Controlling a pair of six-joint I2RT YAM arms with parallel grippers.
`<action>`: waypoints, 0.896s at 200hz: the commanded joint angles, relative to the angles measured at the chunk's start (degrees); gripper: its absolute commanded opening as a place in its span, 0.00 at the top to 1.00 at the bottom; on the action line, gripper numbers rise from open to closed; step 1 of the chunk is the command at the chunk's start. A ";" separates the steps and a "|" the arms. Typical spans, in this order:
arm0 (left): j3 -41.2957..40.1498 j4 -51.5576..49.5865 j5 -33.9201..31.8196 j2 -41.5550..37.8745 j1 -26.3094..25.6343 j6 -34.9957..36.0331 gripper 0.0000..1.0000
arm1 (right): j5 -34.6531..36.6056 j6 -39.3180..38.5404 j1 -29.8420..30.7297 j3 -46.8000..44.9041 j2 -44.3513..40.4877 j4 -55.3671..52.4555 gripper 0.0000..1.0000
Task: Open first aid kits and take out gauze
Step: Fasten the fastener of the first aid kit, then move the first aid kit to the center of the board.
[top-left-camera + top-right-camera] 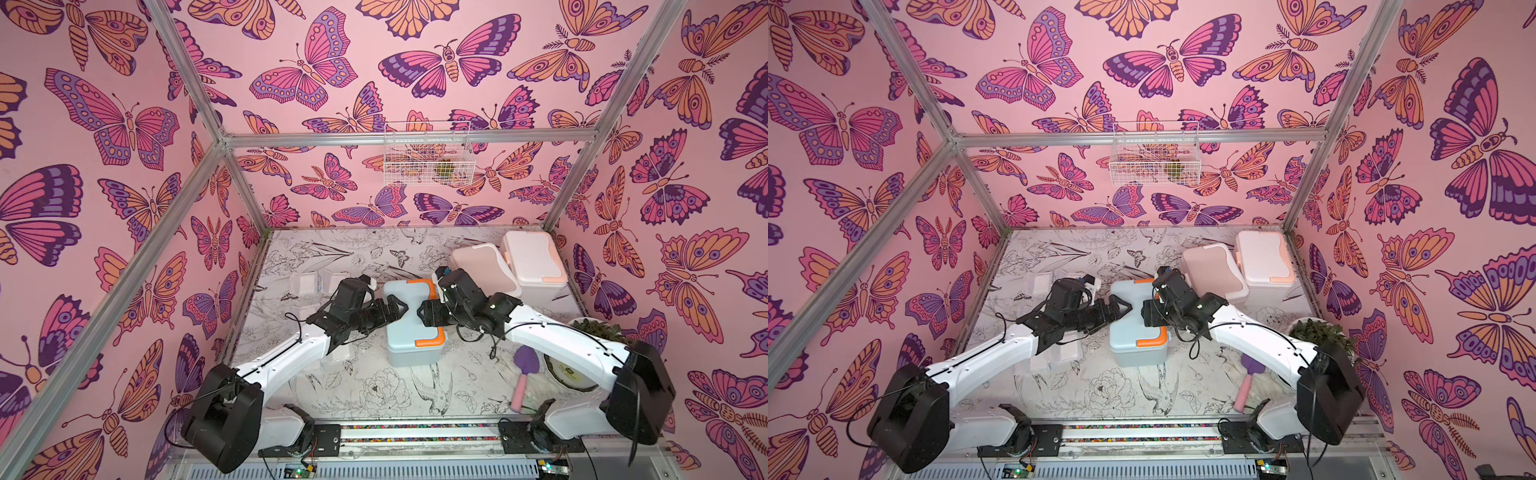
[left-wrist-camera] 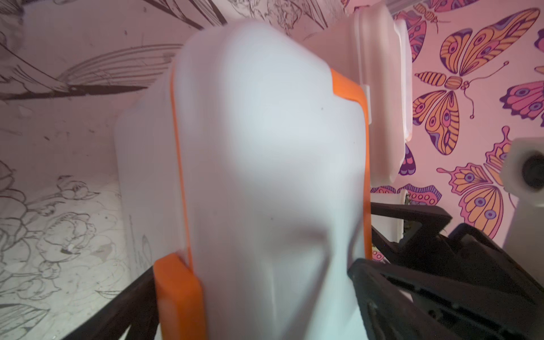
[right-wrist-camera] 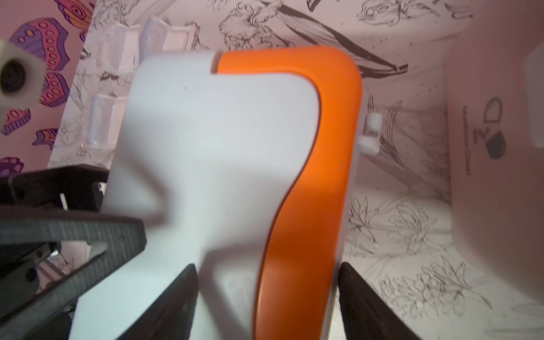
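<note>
The light blue first aid kit [image 1: 411,336] with orange trim stands mid-table, lid closed. My left gripper [image 1: 397,309] is at its left side, jaws open wide and straddling the lid [image 2: 265,147]. From the right, my right gripper [image 1: 424,311] has its fingers either side of the orange handle strip [image 3: 309,176]; one finger is at the lid's outer edge, the other over the lid's recess with a gap to the orange strip. The dusty pink kit [image 1: 484,266] and white kit [image 1: 532,257] stand closed at the back right. Gauze packets [image 1: 305,284] lie on the table back left, another [image 1: 343,355] under my left arm.
A purple brush with a pink handle [image 1: 524,376] lies front right, beside a potted plant [image 1: 598,330] and a round white container [image 1: 569,374]. A wire basket [image 1: 428,153] hangs on the back wall. Butterfly-patterned walls close in on three sides of the table.
</note>
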 commanded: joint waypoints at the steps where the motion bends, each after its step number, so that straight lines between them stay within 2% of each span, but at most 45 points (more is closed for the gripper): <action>1: 3.40 7.72 5.35 2.78 2.37 1.85 0.00 | -7.93 -3.05 -1.70 0.95 8.58 -2.35 0.27; 26: 5.51 11.45 7.55 7.22 6.11 1.62 0.00 | -8.76 -4.81 -4.80 6.22 12.69 -3.82 0.26; 53: 6.58 10.96 8.84 7.95 9.30 0.85 0.00 | -7.83 -6.24 -5.64 8.66 10.80 -7.01 0.16; 95: 5.14 -3.27 5.76 -1.95 10.58 5.36 0.00 | -7.52 -7.17 -4.64 0.89 -4.04 -7.45 0.07; 105: 4.16 -7.53 4.88 -6.85 10.39 6.43 0.00 | -6.98 -7.36 -3.47 -1.50 -7.62 -7.88 0.06; 127: 1.63 -17.37 0.93 -15.07 7.64 8.71 0.00 | -4.59 -8.04 1.66 -6.85 -15.17 -8.15 0.07; 151: -0.45 -25.16 -3.52 -23.03 1.09 8.36 0.03 | 0.39 -7.92 10.10 -11.08 -21.17 -8.47 0.10; 179: -1.54 -28.58 -7.68 -25.23 -5.89 7.09 0.17 | 3.91 -5.32 17.71 -15.60 -22.65 -5.52 0.18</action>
